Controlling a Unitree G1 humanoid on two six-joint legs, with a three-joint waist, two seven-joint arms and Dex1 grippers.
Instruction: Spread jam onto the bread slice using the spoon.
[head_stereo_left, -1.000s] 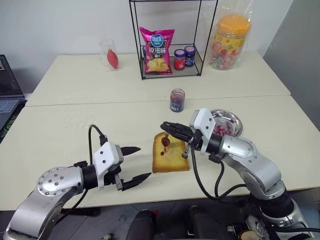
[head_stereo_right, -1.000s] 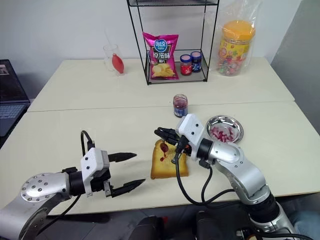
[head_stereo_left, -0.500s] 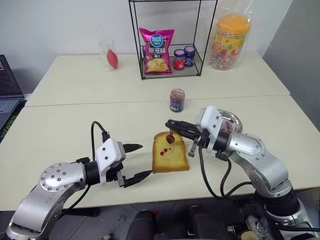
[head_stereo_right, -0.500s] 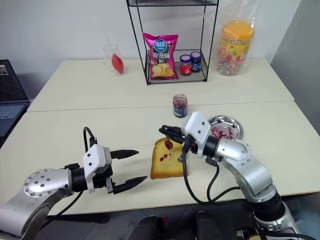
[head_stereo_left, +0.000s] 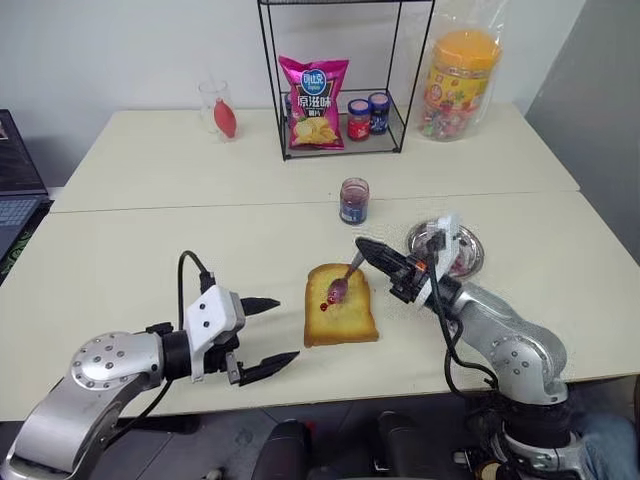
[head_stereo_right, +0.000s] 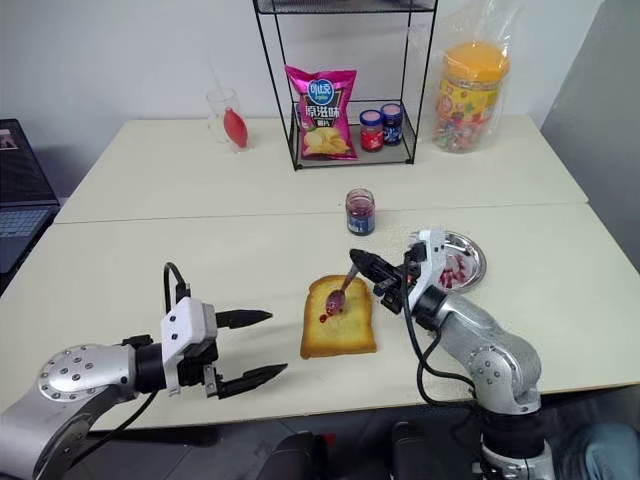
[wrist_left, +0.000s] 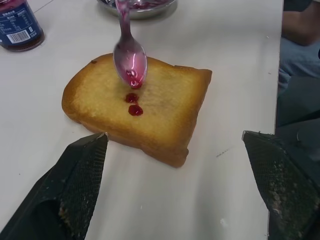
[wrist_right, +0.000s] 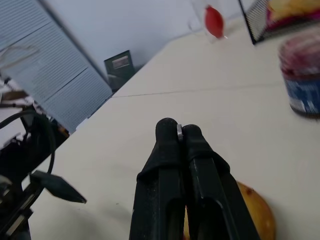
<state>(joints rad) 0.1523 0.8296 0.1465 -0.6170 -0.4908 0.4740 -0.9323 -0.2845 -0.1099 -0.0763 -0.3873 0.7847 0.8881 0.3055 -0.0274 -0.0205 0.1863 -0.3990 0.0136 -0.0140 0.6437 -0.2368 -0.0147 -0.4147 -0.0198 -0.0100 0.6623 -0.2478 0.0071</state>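
A pale tabletop (head_stereo_left: 150, 240) made of two tables pushed together. At the back stands a black wire rack (head_stereo_left: 345, 75) holding a pink chip bag (head_stereo_left: 314, 102) and two small lidded jars (head_stereo_left: 368, 116). Left of the rack is a clear glass (head_stereo_left: 219, 110) with something red inside; right of it, a bagged yellow-lidded candy tub (head_stereo_left: 460, 82). A laptop (head_stereo_left: 18, 195) sits at the far left. A shallow metal dish (head_stereo_left: 470, 252) lies toward the right.

Bright even light, soft shadows, blurred jar
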